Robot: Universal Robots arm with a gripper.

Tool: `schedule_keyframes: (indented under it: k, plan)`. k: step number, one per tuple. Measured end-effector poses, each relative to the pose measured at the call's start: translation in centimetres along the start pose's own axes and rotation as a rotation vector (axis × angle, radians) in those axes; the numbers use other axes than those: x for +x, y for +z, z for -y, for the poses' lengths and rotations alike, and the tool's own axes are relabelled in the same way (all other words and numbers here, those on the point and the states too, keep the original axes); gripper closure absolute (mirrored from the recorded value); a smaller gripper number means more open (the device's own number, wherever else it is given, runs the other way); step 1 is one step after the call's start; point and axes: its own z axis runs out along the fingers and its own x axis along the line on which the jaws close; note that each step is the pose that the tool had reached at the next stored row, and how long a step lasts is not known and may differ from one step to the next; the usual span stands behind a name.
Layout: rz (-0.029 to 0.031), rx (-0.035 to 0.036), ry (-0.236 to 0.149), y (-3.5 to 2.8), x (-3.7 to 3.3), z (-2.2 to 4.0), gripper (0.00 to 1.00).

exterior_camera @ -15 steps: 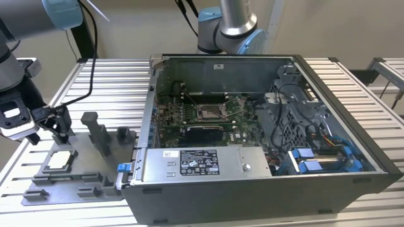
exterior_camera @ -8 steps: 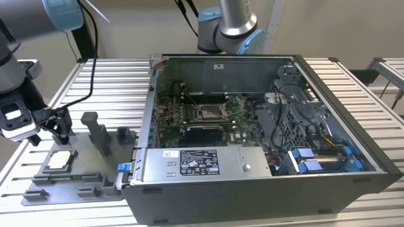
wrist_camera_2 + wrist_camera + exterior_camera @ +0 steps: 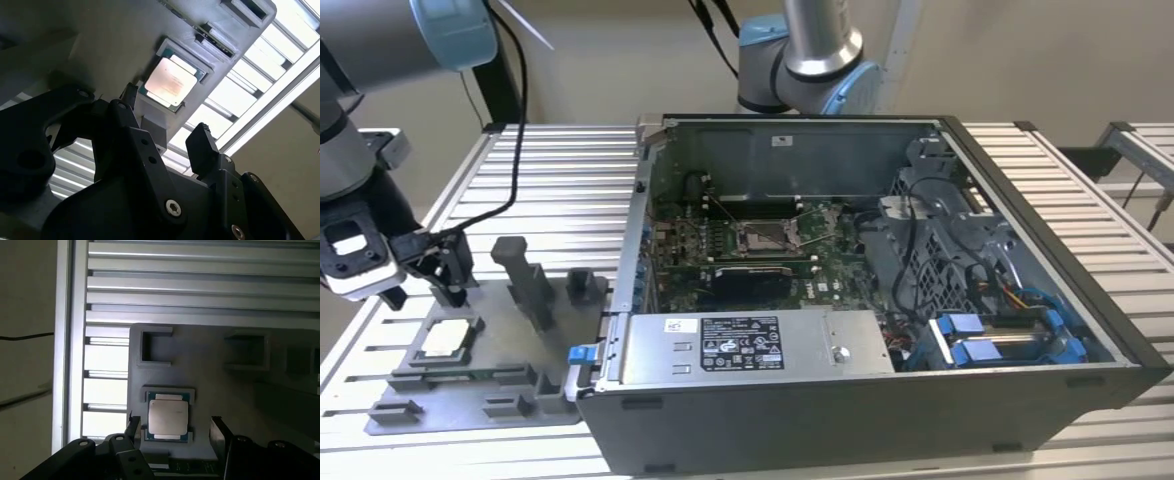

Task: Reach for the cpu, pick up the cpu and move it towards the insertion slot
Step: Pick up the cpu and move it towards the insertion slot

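The cpu point(image 3: 447, 338) lies flat in a recess of the grey plastic fixture point(image 3: 507, 410) at the exterior view's left, pale silver top up. My gripper point(image 3: 424, 290) hangs just above and slightly behind it, open and holding nothing. In both wrist views the two black fingers stand apart on either side of the cpu point(image 3: 170, 82) point(image 3: 168, 416), clear of it, with the gripper point(image 3: 167, 120) point(image 3: 175, 432) still off the fixture. The insertion slot point(image 3: 765, 237), a shiny metal-framed socket, sits on the motherboard inside the open computer case.
The open computer case point(image 3: 1067, 330) stands at the exterior view's right of the fixture. Grey upright blocks point(image 3: 520, 270) rise from the fixture between my gripper and the case. A second arm point(image 3: 801, 50) stands behind the case. All rests on a slatted aluminium table point(image 3: 560, 180).
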Motion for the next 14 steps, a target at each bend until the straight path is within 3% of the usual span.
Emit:
schedule_keyframes:
  k: [2, 14]
  plan:
    - [0.0, -0.0001, 0.0, 0.58, 0.0, 0.03, 0.0]
    - [0.0001, -0.0001, 0.0, 0.82, 0.0, 0.04, 0.0]
